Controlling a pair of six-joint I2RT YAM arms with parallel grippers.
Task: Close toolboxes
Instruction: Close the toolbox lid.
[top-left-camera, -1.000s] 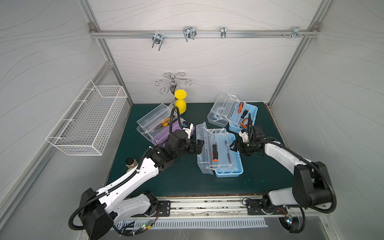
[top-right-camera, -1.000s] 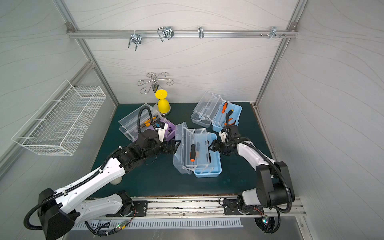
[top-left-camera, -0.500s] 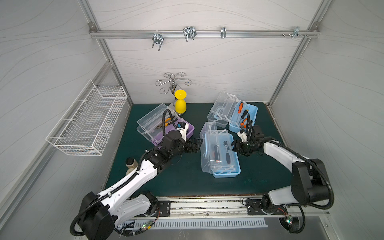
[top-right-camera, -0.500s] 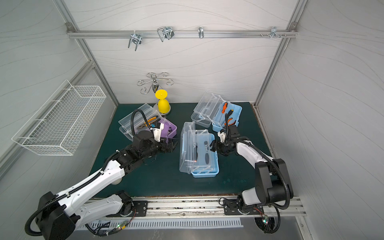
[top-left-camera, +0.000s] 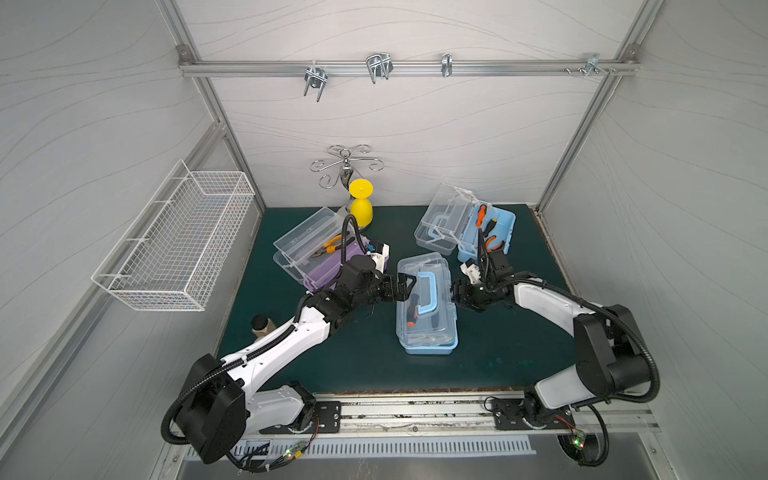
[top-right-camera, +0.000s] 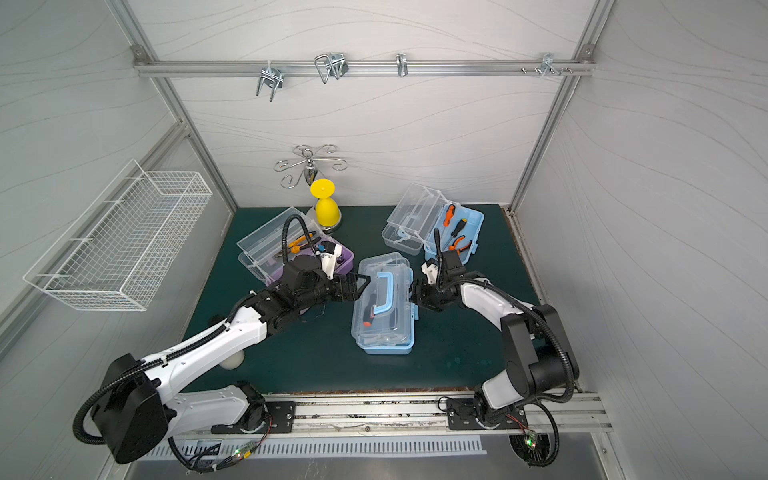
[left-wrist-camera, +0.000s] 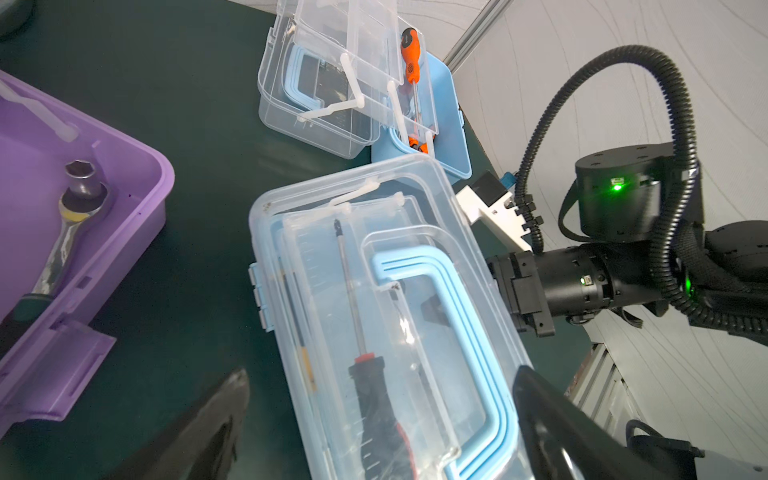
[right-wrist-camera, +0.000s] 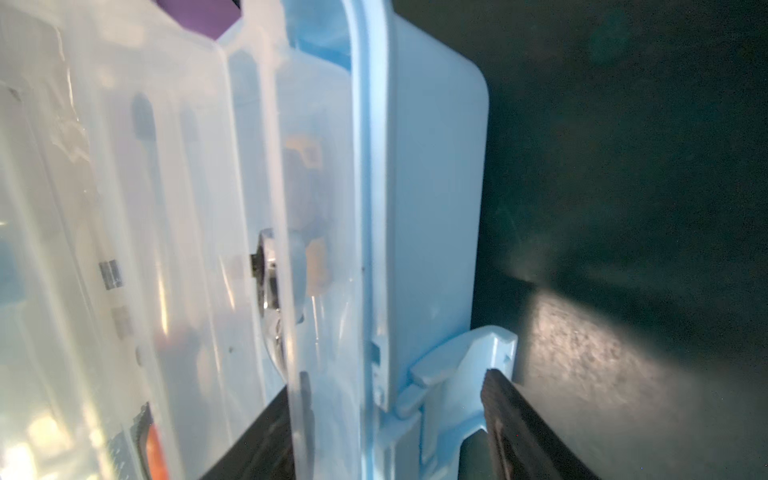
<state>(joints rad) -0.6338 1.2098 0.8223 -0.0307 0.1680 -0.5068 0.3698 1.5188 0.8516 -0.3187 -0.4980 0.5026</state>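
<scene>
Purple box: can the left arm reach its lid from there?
Probably yes. The purple box lies close beside the left gripper, its lid open, nothing between them; the gripper, now at the middle blue box, would need to turn back.

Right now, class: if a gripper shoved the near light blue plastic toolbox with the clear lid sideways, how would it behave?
Likely slides rather than tips: the near light blue toolbox lies low and flat on the green mat. Its black-handled screwdriver looks loose inside, so it may shift. The blue latch seems unfastened, so the lid might lift.
</scene>
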